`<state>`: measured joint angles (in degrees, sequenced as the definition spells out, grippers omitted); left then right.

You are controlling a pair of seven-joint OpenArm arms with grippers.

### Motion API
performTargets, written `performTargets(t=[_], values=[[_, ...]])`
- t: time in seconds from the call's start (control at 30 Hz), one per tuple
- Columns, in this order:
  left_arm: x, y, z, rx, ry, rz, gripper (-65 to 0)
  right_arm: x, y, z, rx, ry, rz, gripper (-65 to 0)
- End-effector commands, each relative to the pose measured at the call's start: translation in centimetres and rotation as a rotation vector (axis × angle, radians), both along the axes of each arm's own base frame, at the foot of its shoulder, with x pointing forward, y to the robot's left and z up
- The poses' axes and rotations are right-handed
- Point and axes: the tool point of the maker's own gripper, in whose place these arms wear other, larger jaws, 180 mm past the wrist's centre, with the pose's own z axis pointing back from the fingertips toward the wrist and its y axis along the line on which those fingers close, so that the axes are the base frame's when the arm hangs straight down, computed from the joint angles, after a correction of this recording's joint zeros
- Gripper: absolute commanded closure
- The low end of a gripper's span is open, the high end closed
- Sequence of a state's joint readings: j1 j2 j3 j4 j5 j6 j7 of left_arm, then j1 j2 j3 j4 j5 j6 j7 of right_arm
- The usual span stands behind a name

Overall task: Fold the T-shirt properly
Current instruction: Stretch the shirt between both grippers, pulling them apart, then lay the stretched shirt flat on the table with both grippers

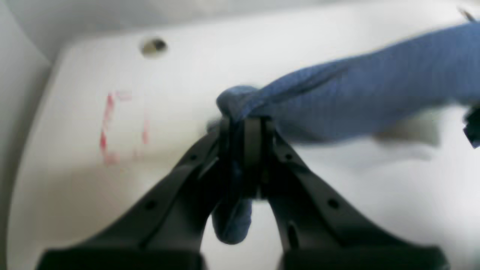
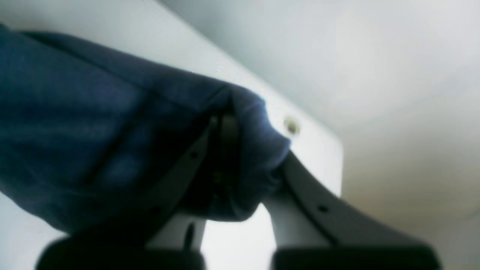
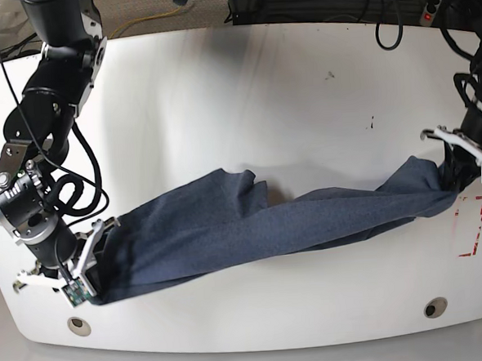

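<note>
White bench (image 3: 244, 90) fills our view, and across its near half the T-shirt (image 3: 252, 225) hangs stretched between our two arms as a long bunched band, not yet laid flat. Our left hand (image 1: 245, 131) is clamped on one gathered end near the red tape marks (image 3: 470, 225), while our right hand (image 2: 225, 150) is pinched tight on the other end by the front corner. We judge the fold hardly begun: no neat crease or squared edge shows, sleeves are lost in the twist, and the cloth must be spread before any proper fold. Cables (image 3: 361, 9) trail beyond the far edge, well apart from the work. Two mounting holes (image 3: 435, 308) dot the near rim. Nothing on the bench blocks us; the garment's own tangle is the obstacle.
</note>
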<state>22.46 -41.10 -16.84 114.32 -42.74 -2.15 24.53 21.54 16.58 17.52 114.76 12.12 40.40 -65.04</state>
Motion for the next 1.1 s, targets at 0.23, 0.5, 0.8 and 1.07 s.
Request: performTargets(t=[0.23,0.5,0.8,1.07], values=[[-4.7,-0.4,-4.9,-0.024,0.151,-0.005,-0.6,-4.9,-1.1,-8.2,0.142,0.168,-0.104,0.0],[-9.4,-0.3,-8.9,-0.006,0.317,-0.003,-0.6,-11.0,-0.7,-15.5,0.251,0.36,-0.189,0.0],[-13.1,2.5,-10.5,0.135,0.391,0.057,-0.4,-16.6,0.5,-20.4,0.28,0.53,-0.211,0.0],[-15.4,4.3,-9.9,0.236,0.386,0.042,-1.0,-19.3,-0.3,-21.8,0.275,0.598,-0.251,0.0]])
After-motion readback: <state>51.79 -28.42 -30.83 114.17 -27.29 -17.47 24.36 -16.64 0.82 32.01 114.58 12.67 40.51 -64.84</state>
